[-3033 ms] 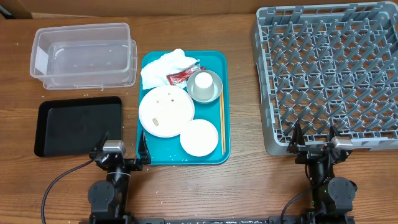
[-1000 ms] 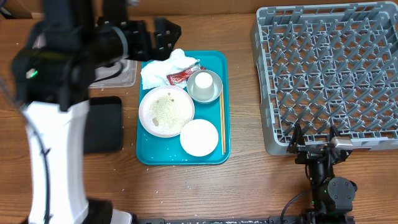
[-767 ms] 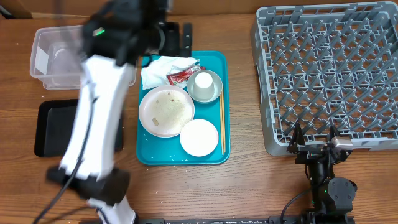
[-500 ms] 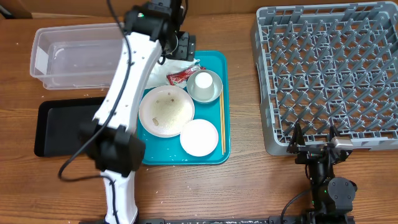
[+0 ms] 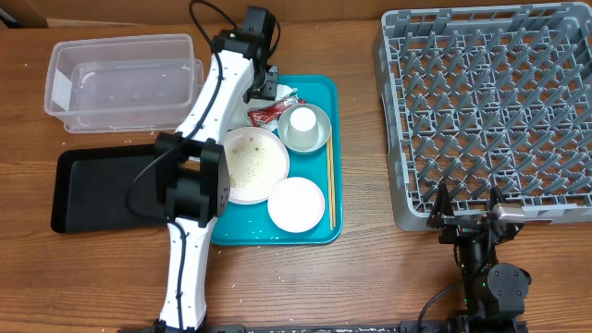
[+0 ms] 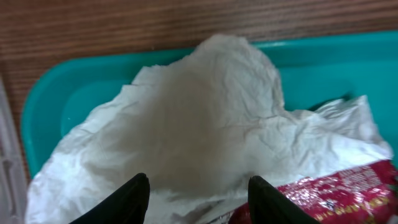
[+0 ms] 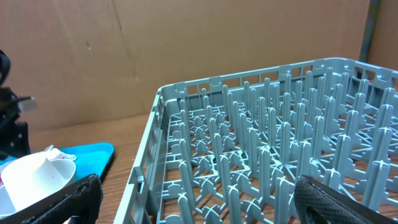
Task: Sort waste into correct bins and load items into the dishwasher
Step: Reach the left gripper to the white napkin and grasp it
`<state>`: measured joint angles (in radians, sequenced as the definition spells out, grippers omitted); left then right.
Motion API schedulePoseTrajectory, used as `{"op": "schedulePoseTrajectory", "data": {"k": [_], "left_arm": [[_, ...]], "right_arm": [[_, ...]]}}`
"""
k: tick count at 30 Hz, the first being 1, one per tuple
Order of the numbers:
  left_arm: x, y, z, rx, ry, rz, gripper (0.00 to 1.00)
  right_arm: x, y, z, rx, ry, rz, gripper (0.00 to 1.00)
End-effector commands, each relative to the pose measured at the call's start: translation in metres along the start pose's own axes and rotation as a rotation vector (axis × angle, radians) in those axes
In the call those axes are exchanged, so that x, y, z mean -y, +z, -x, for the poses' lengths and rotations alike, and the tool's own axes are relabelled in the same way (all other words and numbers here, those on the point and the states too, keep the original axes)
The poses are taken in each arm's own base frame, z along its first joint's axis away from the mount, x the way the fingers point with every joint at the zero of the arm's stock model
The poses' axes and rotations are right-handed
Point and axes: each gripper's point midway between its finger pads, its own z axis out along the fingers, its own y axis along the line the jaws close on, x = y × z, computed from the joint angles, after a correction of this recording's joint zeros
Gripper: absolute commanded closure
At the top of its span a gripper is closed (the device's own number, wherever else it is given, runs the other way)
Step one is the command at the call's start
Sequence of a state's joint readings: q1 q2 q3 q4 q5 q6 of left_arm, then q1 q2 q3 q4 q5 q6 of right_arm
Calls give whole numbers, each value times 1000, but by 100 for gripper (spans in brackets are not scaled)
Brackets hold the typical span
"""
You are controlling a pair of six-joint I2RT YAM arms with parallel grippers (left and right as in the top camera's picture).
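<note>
Red sauce packet [image 5: 270, 114], long axis diagonal

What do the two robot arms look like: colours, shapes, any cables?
The left arm has long white links with black joints, and a thin black cable loops along it. Its jaws are two black rounded tips. The right arm shows only black parts, a small silver piece near its black jaws, and a black cable at its base.
</note>
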<state>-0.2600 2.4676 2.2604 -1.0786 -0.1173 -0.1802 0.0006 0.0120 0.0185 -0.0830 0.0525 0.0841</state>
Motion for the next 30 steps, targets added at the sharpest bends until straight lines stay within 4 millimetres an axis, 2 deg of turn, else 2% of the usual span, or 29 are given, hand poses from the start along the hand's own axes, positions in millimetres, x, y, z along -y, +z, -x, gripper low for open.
{"op": "schedulePoseTrajectory", "data": {"k": [1,5,9,14,15,19,26,30], "left_arm": [[-3,5,-3,-15,2,16,47],[0,5,-5,-25,3,1,48],[0,5,-6,-28,2,-1,72],[-4,-1,-5,-25,-3,4,95],[-5,-6,-3,-21,-4,3,96],[-6,-45,11,34,-50,-8,96],[-15,-151,35,203,-90,-43,96],[-26,-200,40,294,-112,-57,96]], "right_arm": [[2,0,-2,3,-3,-8,0],[2,0,-2,3,-3,-8,0],[2,0,-2,3,-3,-8,0],[2,0,-2,3,-3,-8,0],[2,0,-2,3,-3,-8,0],[2,0,-2,3,-3,-8,0],[2,0,-2,3,-3,-8,0],[2,0,-2,3,-3,-8,0]]}}
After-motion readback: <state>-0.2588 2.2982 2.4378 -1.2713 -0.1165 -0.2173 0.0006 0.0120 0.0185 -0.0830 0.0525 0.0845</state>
